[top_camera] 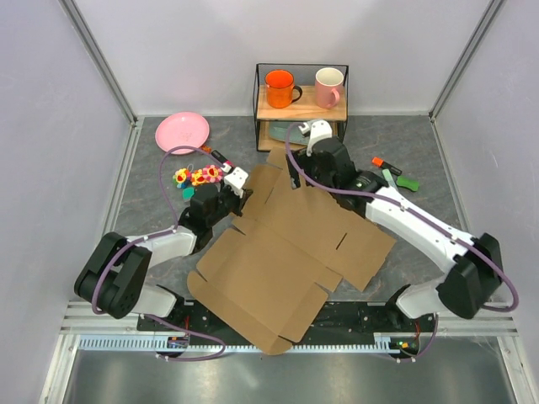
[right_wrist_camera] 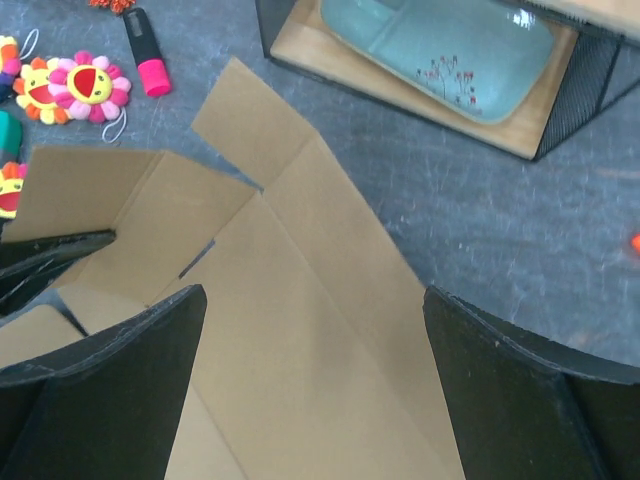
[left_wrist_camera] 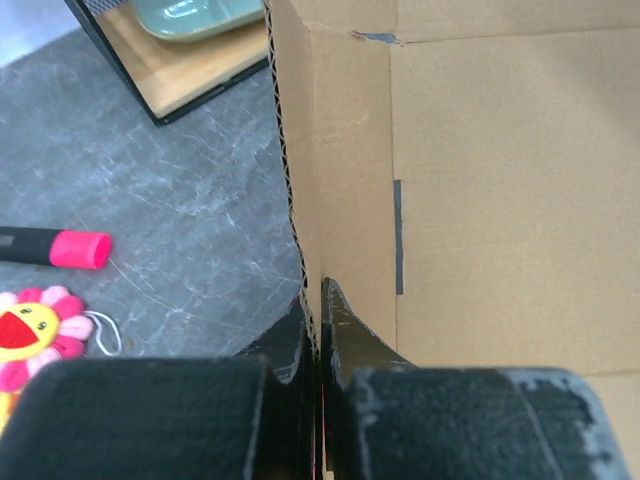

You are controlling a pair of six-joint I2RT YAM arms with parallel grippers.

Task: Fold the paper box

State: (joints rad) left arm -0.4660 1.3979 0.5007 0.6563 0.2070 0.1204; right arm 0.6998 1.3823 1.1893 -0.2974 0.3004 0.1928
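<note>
You are looking down on a grey marbled table (top_camera: 421,143) walled in by pale panels. The largest loose thing is the paper box (top_camera: 286,252), a plain brown corrugated cardboard sheet with flaps and crease lines. It lies mostly unfolded in the middle of the table between your two arms, and its near corner reaches over the rail where the arms are bolted. Your left gripper (left_wrist_camera: 318,310) is at the sheet's far left side, and its two black fingers are pinched tight on the corrugated edge of a flap that stands upright. Your right gripper (right_wrist_camera: 315,330) is above the sheet's far end with its jaws spread wide and nothing between them. You cannot tell whether its fingers touch the cardboard. Just beyond the sheet, against the back wall, stands a black wire shelf (top_camera: 258,101) with wooden boards. A pale green ceramic dish (right_wrist_camera: 440,50) rests on its lower board. An orange mug (top_camera: 280,87) and a pale pink mug (top_camera: 329,87) sit side by side on its upper board. A round pink plate (top_camera: 182,130) lies at the far left of the table. Near your left gripper are bright plush flower toys with smiling faces (top_camera: 198,177), and a black marker with a pink cap (left_wrist_camera: 70,248) lies just beside them.
</note>
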